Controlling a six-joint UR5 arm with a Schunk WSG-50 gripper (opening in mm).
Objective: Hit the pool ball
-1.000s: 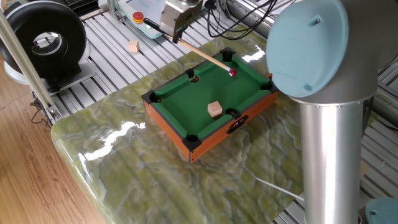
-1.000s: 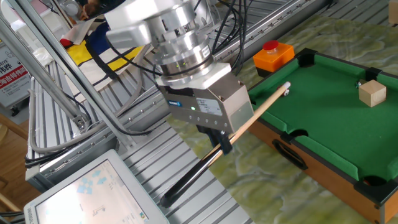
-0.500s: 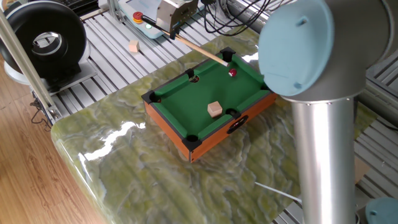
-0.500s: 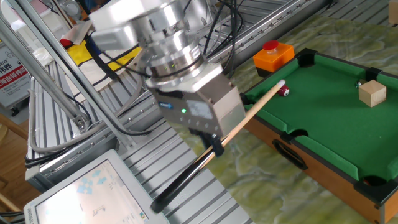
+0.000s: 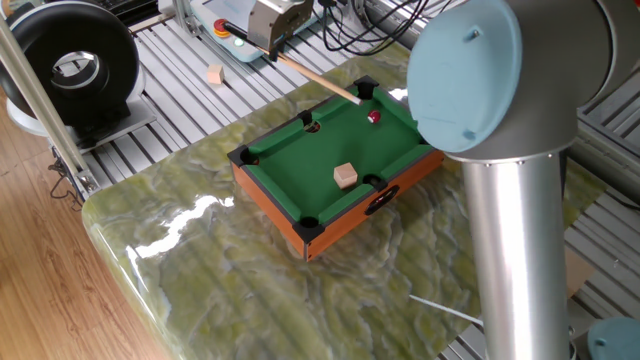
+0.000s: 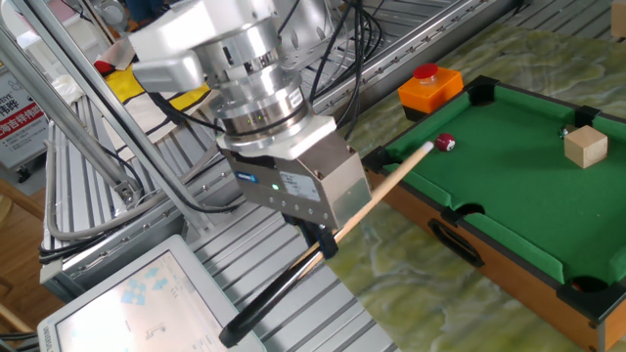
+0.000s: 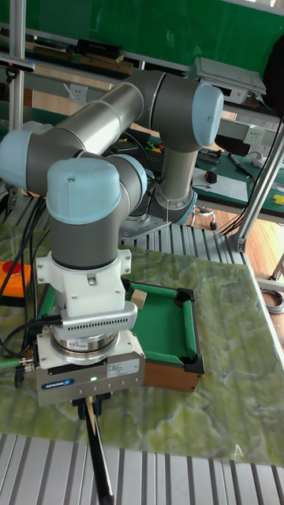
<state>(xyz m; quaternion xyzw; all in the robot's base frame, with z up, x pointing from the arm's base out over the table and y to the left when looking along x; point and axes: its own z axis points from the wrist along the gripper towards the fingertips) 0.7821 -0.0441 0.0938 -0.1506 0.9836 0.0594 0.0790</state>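
Observation:
The pool ball is a tiny dark-red ball on the green felt of the small pool table, near a corner pocket. My gripper hangs off the table's end, shut on a wooden cue stick. The cue slants over the rail and its tip stops just short of the ball. A tan wooden cube rests on the felt farther along.
A red button on an orange box stands beside the table's corner. A second small cube lies on the metal slats. A white tablet lies below the gripper. The arm's column rises at the right.
My gripper has drawn back from the table with the cue, so the tip slid away from the ball and uncovered it. The ball and cube have not moved.

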